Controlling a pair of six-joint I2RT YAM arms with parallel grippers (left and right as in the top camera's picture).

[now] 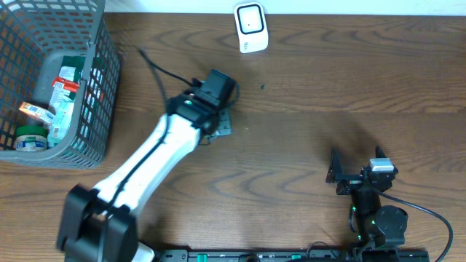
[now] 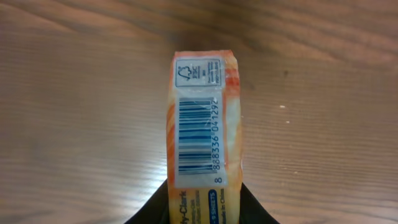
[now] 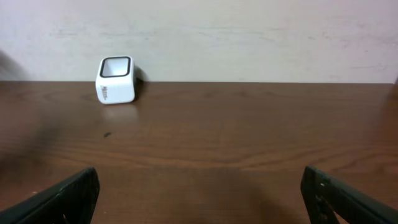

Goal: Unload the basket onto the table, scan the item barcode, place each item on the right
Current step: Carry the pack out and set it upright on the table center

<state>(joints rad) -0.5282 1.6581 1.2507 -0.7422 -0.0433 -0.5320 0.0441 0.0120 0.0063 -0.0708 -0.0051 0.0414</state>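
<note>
Left hand (image 2: 202,210) is closed narrow on the near end of the orange packet (image 2: 202,124), fingers pinching both sides, with the rest sticking out over the bare table (image 1: 328,94). The packet is held mid-table, roughly 7 o'clock from the white scanner (image 1: 250,28), which sits at the table's 12 o'clock edge, well apart from it. The barcode (image 2: 194,134) faces the wrist camera; whether it's angled toward the scanner window, cannot tell. Right hand (image 3: 200,198) is spread wide, holding nothing, parked at 5 o'clock. Basket (image 1: 102,87) with other items is at 9 o'clock. Step looks like carry-to-set-down at mid-table, nearly there. Risks: the barcode side may end up turned away from the window, so no read unless the wrist rolls; the wrap looks glossy and wrinkled, so glare or creases over the bars may spoil the read; the grip is only on one end of a soft pack, so it may droop or slip on a fast swing; the scanner looks small and light, so a close pass may nudge it
</note>
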